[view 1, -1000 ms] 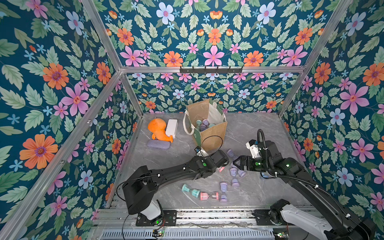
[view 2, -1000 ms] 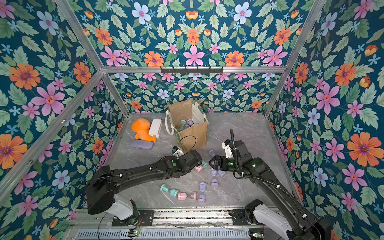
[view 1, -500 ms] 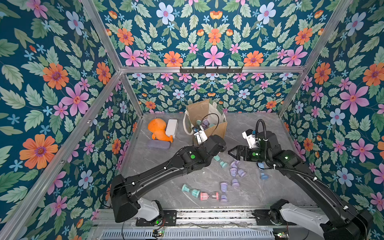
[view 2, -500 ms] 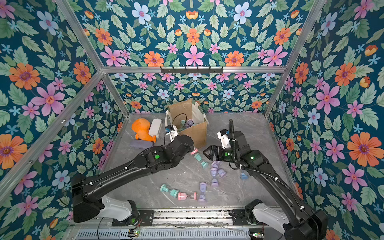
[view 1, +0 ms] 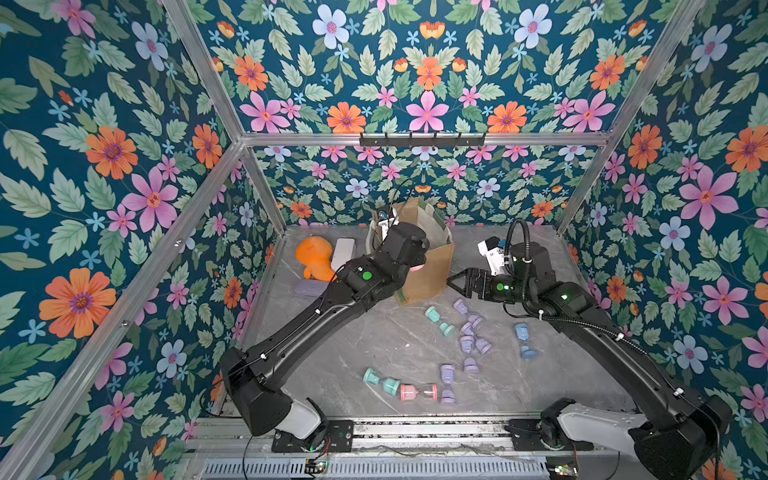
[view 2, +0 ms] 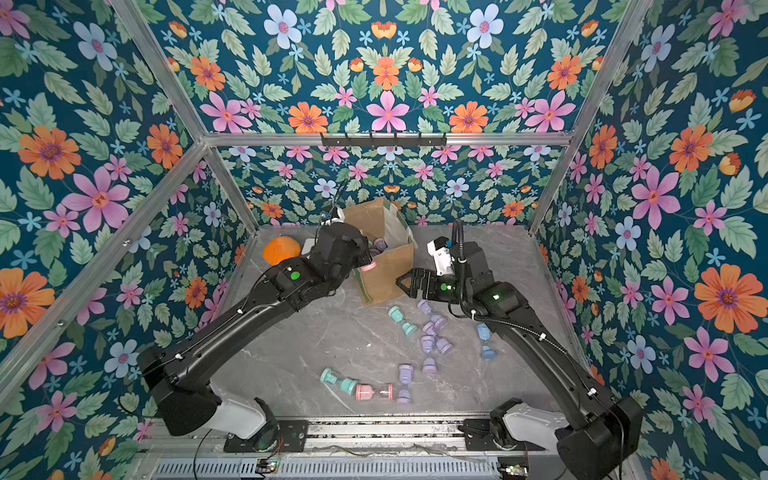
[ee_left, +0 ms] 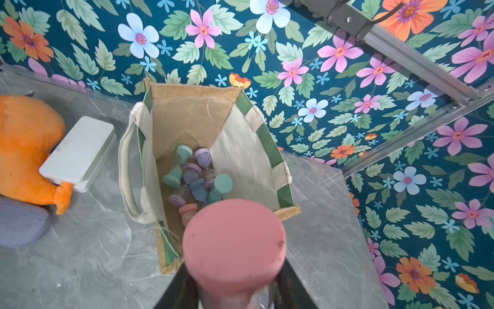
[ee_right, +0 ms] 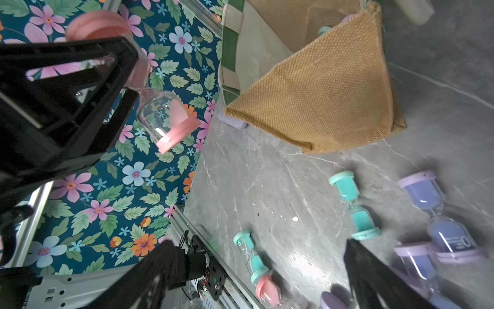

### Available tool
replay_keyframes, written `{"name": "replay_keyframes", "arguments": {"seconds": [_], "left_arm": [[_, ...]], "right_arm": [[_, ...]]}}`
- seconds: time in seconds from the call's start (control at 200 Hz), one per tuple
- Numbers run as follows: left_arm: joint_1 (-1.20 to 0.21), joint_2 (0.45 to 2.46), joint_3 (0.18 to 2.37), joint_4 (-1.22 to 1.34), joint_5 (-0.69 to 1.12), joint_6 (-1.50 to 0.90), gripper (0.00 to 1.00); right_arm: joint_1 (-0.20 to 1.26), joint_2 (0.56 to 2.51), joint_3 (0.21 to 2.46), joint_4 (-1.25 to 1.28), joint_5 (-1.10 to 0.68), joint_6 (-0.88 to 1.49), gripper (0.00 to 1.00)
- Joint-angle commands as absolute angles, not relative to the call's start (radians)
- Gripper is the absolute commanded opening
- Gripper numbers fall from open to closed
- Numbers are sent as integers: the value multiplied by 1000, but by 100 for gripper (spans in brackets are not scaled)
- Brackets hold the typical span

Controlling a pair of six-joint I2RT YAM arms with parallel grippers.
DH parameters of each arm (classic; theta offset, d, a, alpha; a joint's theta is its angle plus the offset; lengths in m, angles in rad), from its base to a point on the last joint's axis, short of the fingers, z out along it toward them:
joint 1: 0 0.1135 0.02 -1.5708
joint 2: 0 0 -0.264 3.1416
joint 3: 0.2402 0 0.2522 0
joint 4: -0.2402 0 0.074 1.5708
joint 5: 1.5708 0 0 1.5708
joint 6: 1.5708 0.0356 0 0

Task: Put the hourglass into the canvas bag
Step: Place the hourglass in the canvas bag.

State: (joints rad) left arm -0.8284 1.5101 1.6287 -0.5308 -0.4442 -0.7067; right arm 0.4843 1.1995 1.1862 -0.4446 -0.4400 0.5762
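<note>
Your left gripper [ee_right: 135, 77] is clamped on the pink hourglass [ee_left: 234, 246] at one of its wide ends. It holds the hourglass above the near rim of the canvas bag [view 1: 428, 274], which stands by the worktop's [view 1: 374, 340] far edge. Your right gripper [view 1: 451, 284] hangs empty with its jaws spread, just beside the bag's right side. Other hourglasses [ee_left: 197, 174] lie inside the bag.

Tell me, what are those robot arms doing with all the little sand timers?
The left claw is holding a pink hourglass by one of its wide ends, up over the open top of the canvas bag, near its front edge. Several hourglasses in the bag lie at its bottom. The right claw is open and empty beside the bag. More loose hourglasses lie scattered on the grey table.
</note>
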Motion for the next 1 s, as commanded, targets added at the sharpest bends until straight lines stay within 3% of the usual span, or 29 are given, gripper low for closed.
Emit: {"name": "replay_keyframes", "arguments": {"seconds": [0.0, 0.34, 0.995], "left_arm": [[-775, 1555, 1693, -512, -350, -603, 33], [-635, 1770, 1843, -461, -235, -574, 33], [-561, 2203, 2056, -457, -161, -591, 31]], "right_arm": [[484, 1229, 1225, -403, -411, 585, 99], [476, 1318, 1318, -409, -325, 548, 99], [454, 1392, 1308, -375, -314, 537, 99]]}}
